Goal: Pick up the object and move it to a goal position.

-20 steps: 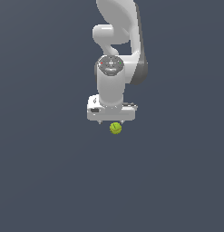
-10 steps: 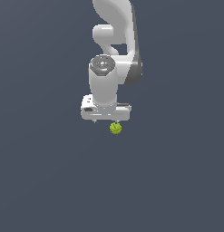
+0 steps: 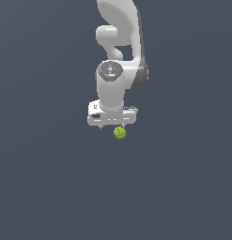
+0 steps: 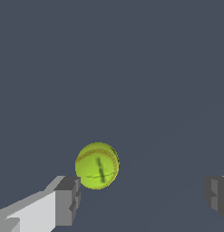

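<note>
My gripper (image 3: 112, 125) is hanging over the dark floor (image 3: 51, 187) with its fingers (image 4: 68, 199) spread wide apart — nothing is pinched between them. In the wrist view the ball (image 4: 97, 165) is sitting just beside one finger pad, far from the other. In the exterior view the ball (image 3: 119, 132) is showing just below my hand, toward the exterior view's right — whether it is touching, I cannot tell.

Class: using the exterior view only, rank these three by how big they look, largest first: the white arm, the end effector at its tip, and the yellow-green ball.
1. White arm, by far the largest.
2. End effector, a wide white bar.
3. Yellow-green ball, much narrower than the end effector.
</note>
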Motion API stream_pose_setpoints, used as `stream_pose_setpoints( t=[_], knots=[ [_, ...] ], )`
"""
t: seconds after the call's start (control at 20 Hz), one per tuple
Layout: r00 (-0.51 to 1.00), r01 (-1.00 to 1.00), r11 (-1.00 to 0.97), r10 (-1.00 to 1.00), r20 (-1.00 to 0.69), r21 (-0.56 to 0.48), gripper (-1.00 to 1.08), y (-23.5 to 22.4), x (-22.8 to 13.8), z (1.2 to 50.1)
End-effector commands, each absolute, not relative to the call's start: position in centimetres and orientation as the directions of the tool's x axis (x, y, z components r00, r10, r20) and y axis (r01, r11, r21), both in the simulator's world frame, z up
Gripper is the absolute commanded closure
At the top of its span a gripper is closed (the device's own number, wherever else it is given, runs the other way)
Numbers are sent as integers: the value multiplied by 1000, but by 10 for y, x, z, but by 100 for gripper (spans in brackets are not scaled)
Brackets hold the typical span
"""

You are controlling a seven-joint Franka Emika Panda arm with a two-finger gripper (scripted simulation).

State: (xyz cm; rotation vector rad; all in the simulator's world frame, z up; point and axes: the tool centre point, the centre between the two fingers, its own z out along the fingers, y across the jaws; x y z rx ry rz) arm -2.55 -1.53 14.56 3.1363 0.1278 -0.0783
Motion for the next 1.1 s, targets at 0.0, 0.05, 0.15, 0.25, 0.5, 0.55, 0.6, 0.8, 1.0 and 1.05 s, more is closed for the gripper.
stream_pose_setpoints(
  t=[0.0,0.05,0.15,0.25,0.5,0.55,0.6,0.8,1.0,1.05],
  knots=[
    [990,134,-991,134,-45,-1,-92,-11,-29,138],
    [986,159,-987,159,-42,-1,-92,-9,-31,135],
    [976,213,-977,213,-36,-2,-92,-4,-35,128],
    [962,273,-962,273,-29,-2,-92,1,-40,120],
    [919,394,-919,394,-15,-2,-92,12,-51,105],
    [911,413,-911,413,-13,-1,-92,14,-53,103],
    [903,430,-903,430,-11,-1,-92,15,-55,101],
    [877,481,-877,481,-4,-1,-92,21,-60,95],
    [862,506,-862,506,0,0,-92,23,-63,92],
    [861,508,-861,508,0,0,-92,23,-63,92]
  ],
)
